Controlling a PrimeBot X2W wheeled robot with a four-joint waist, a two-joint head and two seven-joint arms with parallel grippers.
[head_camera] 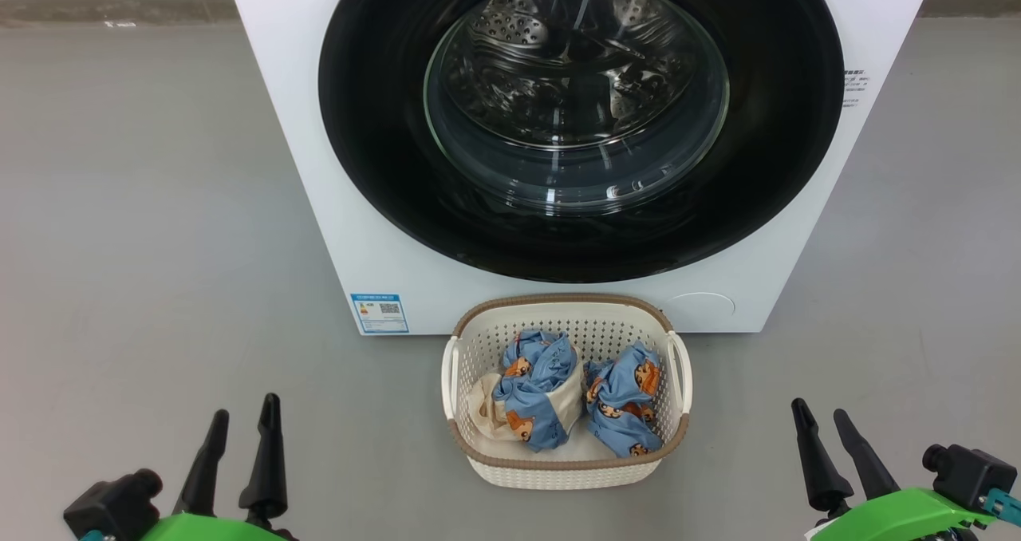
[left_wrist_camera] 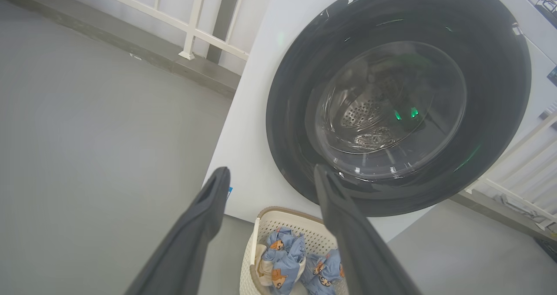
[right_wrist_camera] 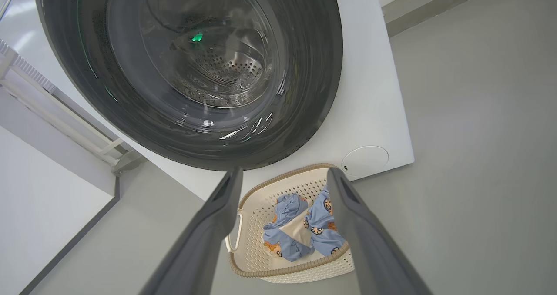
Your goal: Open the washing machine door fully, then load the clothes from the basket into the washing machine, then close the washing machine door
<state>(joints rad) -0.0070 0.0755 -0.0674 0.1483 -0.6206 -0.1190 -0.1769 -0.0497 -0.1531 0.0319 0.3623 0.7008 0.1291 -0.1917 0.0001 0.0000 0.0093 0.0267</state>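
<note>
The white washing machine (head_camera: 335,206) stands ahead with its round door (head_camera: 383,126) shut, a glossy black ring around a clear glass bowl. On the floor in front of it sits the cream basket (head_camera: 566,471). Two bundles of blue printed clothes (head_camera: 536,389) (head_camera: 626,397) lie inside it. My left gripper (head_camera: 243,420) is open at the lower left, well left of the basket. At the lower right my right gripper (head_camera: 821,417) is open too, right of the basket. Both grippers are empty. The left wrist view has the door (left_wrist_camera: 287,125) and basket (left_wrist_camera: 283,219); the right wrist view shows the door (right_wrist_camera: 304,90) and basket (right_wrist_camera: 256,199).
Grey floor (head_camera: 143,230) spreads on both sides of the machine. A blue label (head_camera: 379,313) and a round cap (head_camera: 702,306) mark the machine's lower front. A white railing (left_wrist_camera: 191,25) runs behind the machine at the left, and another stretch of railing (left_wrist_camera: 513,173) to its right.
</note>
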